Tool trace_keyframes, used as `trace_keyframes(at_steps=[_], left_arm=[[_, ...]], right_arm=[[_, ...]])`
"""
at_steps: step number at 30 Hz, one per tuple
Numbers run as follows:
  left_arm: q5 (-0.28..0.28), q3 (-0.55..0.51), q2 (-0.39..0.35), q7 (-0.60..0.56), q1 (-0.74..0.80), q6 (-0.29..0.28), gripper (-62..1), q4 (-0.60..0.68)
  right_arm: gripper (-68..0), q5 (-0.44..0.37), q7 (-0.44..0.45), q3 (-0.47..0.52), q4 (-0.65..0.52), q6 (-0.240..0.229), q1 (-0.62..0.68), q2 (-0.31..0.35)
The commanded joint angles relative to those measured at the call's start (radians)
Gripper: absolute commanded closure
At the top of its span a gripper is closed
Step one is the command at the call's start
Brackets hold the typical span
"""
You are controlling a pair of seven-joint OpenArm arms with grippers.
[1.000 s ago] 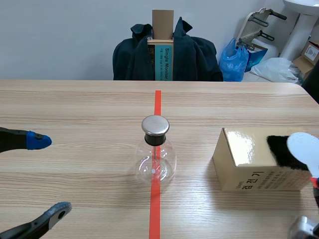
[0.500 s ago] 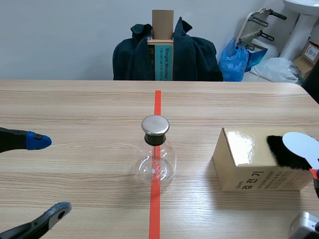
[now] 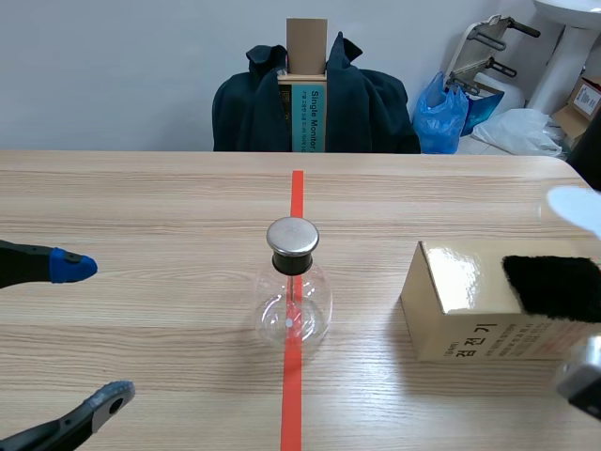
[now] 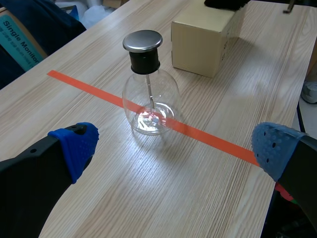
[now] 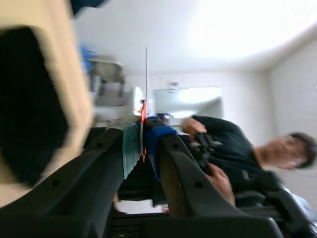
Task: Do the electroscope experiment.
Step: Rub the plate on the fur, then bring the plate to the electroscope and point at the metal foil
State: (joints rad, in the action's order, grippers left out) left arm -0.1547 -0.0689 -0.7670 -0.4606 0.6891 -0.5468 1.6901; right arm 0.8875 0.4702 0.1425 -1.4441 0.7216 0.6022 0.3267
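**Electroscope cap is the target for the disc in the right gripper**

The right gripper [image 5: 143,136] is clamped narrowly on the edge of a thin pale disc [image 3: 575,205]. It holds the disc in the air to the right of the electroscope [image 3: 293,282], above the far side of the box [image 3: 460,310] with the black fur pad [image 3: 554,285] on top. The left gripper [image 4: 176,146] stands wide, holding nothing, to the electroscope's left. The electroscope sits upright on the red tape line [image 3: 297,193].

The disc probably goes next to the metal cap [image 3: 293,237]. Carry it across without brushing the box or the table. Come down from above slowly, so the flask is not knocked.

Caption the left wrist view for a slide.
Open left gripper facing a capped glass flask on the tape line, a box beyond.
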Motion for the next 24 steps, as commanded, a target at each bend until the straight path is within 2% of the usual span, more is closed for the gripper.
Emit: trace_keyframes(at_steps=[1,9,17,18,22,24], left_arm=[[-0.009,-0.001,0.007,-0.014,-0.003,0.002,-62.3,0.005],[-0.006,0.001,0.007,0.038,-0.014,0.002,-62.3,-0.002],[-0.006,0.014,0.007,0.118,-0.097,-0.007,-62.3,-0.057],[-0.005,0.025,0.007,0.131,-0.114,-0.011,-58.5,-0.073],[-0.006,0.097,0.007,0.161,-0.208,-0.074,-25.7,-0.165],[-0.006,0.151,0.008,0.159,-0.267,-0.088,-15.2,-0.213]], right_arm=[[-0.8,-0.028,-0.001,0.037,-0.060,0.049,-0.001,0.015],[-0.8,-0.116,-0.001,0.123,-0.253,0.048,-0.002,0.022],[-0.8,-0.209,-0.001,0.165,-0.405,0.045,-0.005,0.034],[-0.8,-0.214,-0.001,0.168,-0.419,0.040,-0.005,0.034],[-0.8,-0.216,-0.001,0.172,-0.456,0.037,-0.005,0.034],[-0.8,-0.216,0.000,0.172,-0.461,0.036,-0.007,0.034]])
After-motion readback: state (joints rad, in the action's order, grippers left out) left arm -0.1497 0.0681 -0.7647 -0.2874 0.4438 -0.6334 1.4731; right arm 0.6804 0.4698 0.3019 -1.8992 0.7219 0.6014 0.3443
